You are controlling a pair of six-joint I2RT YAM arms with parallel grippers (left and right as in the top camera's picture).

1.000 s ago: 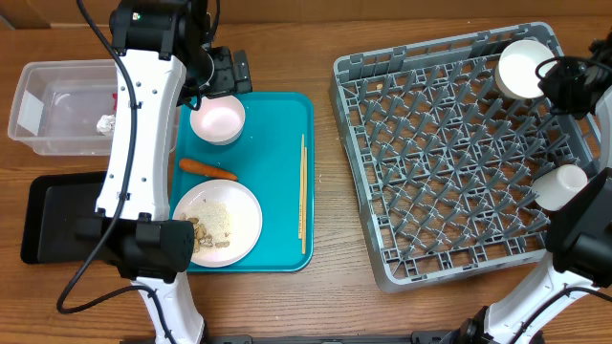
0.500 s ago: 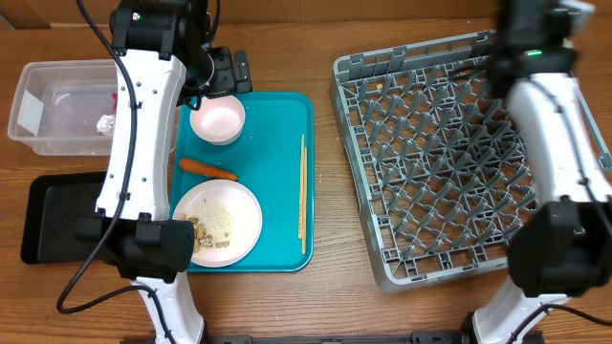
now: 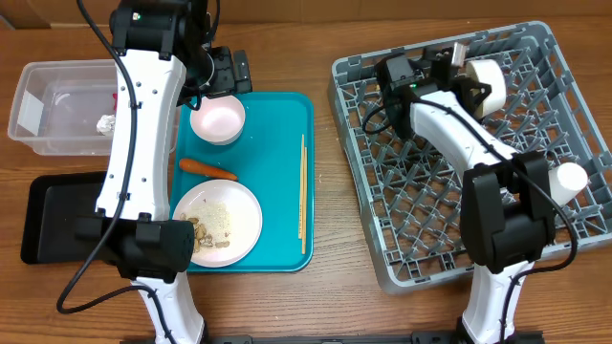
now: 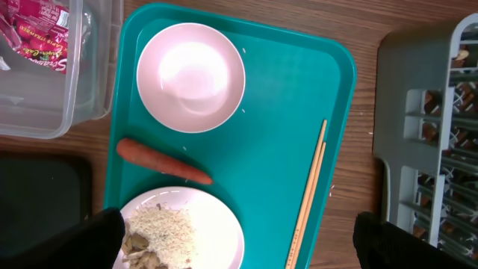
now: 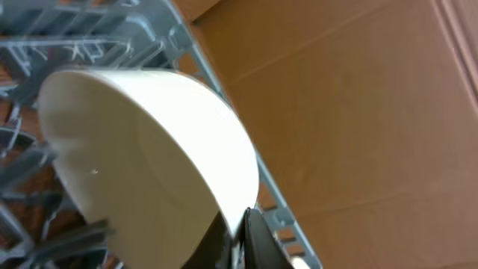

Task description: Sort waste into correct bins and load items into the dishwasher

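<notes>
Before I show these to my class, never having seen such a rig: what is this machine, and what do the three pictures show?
These are two white robot arms, each ending in a two-finger gripper. One picture looks down from above the wooden table; the other two come from cameras on the wrists. The left gripper hangs open above a teal serving tray holding a round white bowl, an orange carrot, a pale round plate with rice scraps and wooden chopsticks. Left of it sit a clear plastic tub, with a red wrapper and a foil ball inside, and a black tray. The right gripper is shut on the rim of a second white bowl over the grey dish rack.
</notes>
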